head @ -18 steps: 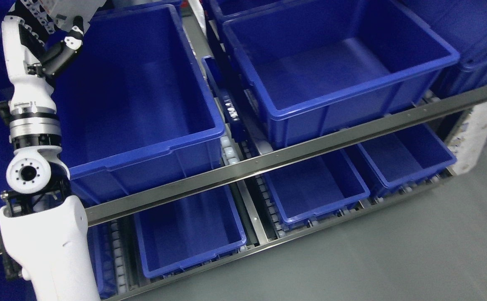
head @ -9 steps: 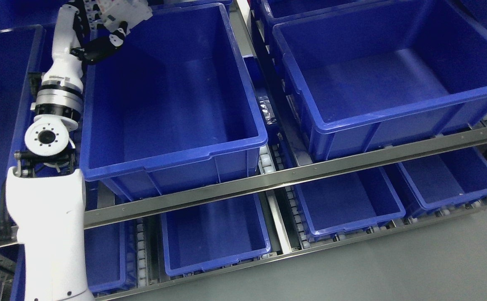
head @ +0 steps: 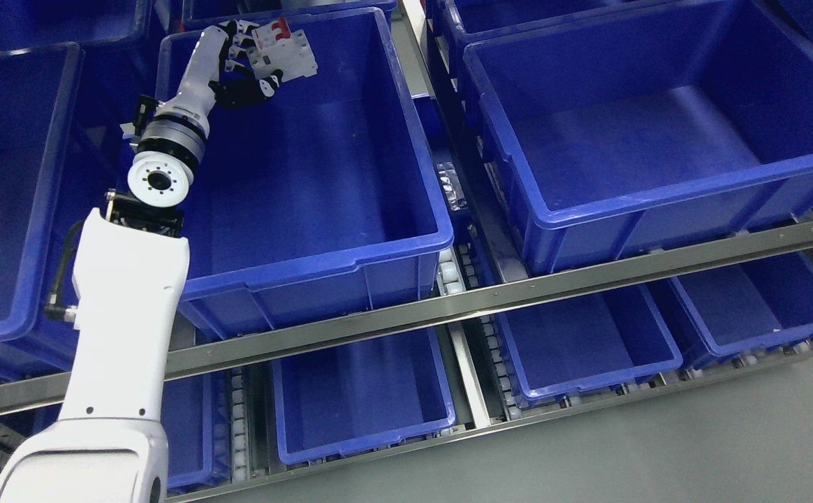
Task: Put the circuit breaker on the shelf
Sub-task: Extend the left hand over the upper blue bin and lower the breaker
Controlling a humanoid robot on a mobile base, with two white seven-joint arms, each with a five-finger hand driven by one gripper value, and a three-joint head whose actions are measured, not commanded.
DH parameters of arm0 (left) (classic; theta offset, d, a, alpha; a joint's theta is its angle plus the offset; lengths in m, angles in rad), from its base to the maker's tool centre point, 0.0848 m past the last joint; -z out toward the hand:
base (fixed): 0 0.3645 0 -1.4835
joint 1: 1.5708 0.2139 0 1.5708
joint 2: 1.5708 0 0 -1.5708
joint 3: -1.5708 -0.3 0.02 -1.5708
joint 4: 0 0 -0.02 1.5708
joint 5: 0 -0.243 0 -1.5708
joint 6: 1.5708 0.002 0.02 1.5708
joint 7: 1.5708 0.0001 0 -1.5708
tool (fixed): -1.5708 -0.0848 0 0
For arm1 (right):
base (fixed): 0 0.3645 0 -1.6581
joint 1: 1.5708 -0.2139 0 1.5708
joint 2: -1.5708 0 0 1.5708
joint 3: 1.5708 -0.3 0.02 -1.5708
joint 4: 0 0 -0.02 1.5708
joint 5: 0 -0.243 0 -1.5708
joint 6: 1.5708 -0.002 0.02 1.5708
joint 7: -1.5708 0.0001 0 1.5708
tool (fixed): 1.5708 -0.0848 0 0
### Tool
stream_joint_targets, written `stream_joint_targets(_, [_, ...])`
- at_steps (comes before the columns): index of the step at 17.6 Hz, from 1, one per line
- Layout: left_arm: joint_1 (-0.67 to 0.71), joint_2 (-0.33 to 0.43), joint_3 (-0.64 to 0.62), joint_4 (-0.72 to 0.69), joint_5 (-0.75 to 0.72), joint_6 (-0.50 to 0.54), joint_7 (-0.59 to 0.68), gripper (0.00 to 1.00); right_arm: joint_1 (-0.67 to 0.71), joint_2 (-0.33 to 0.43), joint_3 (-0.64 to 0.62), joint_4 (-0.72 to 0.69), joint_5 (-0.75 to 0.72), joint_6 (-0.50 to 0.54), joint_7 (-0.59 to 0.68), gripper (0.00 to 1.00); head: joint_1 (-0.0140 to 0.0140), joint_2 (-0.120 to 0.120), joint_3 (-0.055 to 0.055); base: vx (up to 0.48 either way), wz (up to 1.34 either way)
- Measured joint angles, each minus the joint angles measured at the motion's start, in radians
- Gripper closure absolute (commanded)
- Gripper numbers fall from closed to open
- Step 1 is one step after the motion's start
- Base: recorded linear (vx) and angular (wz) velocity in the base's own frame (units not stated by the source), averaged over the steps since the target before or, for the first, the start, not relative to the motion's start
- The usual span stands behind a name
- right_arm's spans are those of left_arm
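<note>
Grey floor (head: 693,447) runs along the front of a metal shelf (head: 448,311) whose two tiers are filled with blue bins; the upper tier carries a large centre bin (head: 378,255), a second large bin (head: 658,199) to its right and another bin (head: 1,328) at the left edge; smaller blue bins sit on the lower tier, among them one (head: 364,433) under the centre bin and one (head: 588,381) further right. Reaching up from the lower left, the left arm (head: 123,335) crosses the centre bin's left wall; the left hand (head: 242,66) hangs over that bin's far left corner, its fingers curled around a white circuit breaker (head: 284,52) with a red switch; the breaker is held above the bin's floor, near the rear wall, tilted.
</note>
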Motion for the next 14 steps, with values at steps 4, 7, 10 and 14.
stream_joint_targets(4, [-0.052,-0.015,-0.05,0.183,-0.043,-0.007,0.022,0.81,0.0,0.0,0.0,0.0,0.0,0.0,-0.001,0.0,0.0,0.0,0.0,-0.013,-0.04])
stream_joint_targets(7, [-0.087,-0.02,-0.076,0.283,-0.059,-0.008,0.037,0.67,0.0,0.0,0.0,0.0,0.0,0.0,-0.001,0.0,0.0,0.0,0.0,-0.003,0.0])
stream_joint_targets(10, [-0.116,-0.024,-0.096,0.356,-0.067,-0.008,0.043,0.45,0.0,0.0,0.0,0.0,0.0,0.0,-0.001,0.0,0.0,0.0,0.0,0.003,0.01])
stream_joint_targets(14, [-0.143,-0.028,-0.113,0.426,-0.072,-0.01,0.053,0.21,0.0,0.0,0.0,0.0,0.0,0.0,-0.001,0.0,0.0,0.0,0.0,0.002,0.01])
